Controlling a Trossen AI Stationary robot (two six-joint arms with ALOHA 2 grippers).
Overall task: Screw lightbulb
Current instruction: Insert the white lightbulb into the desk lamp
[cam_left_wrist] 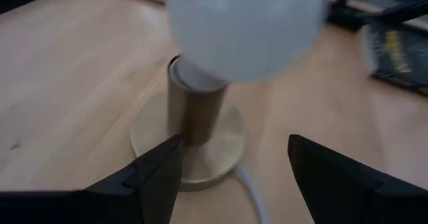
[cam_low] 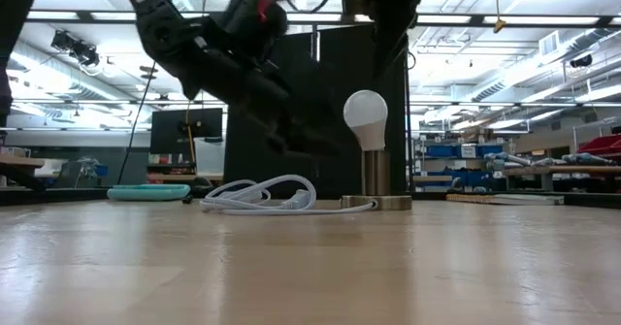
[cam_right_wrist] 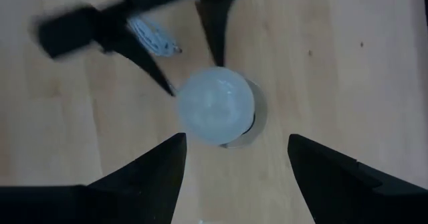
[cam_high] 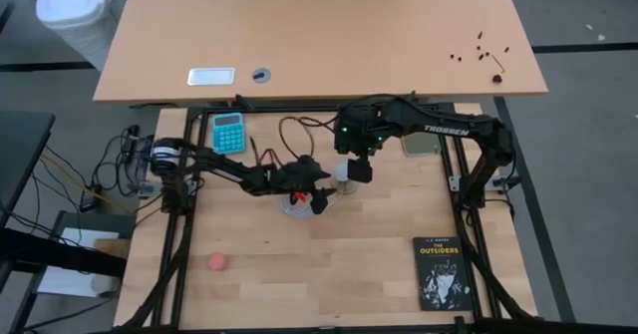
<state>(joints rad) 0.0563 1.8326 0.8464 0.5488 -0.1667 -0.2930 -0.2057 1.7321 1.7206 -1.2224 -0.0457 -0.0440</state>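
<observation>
The white frosted lightbulb (cam_low: 366,107) stands upright with its base in the brass socket tube (cam_low: 374,173), which rises from a round brass disc (cam_low: 376,203) on the wooden table. A white cord (cam_low: 257,194) lies coiled to the disc's left. My right gripper (cam_right_wrist: 234,177) is open right above the bulb (cam_right_wrist: 215,114), pointing down, with its fingers on either side and clear of it. My left gripper (cam_left_wrist: 227,177) is open, low at the socket's left in the high view (cam_high: 321,196), with its fingers still short of the socket tube (cam_left_wrist: 194,117).
A teal calculator (cam_high: 228,132) and a grey pad (cam_high: 420,143) lie at the far side. A red ball (cam_high: 217,262) lies near left, and a black book (cam_high: 442,271) near right. Bare wood lies between them in front of the socket.
</observation>
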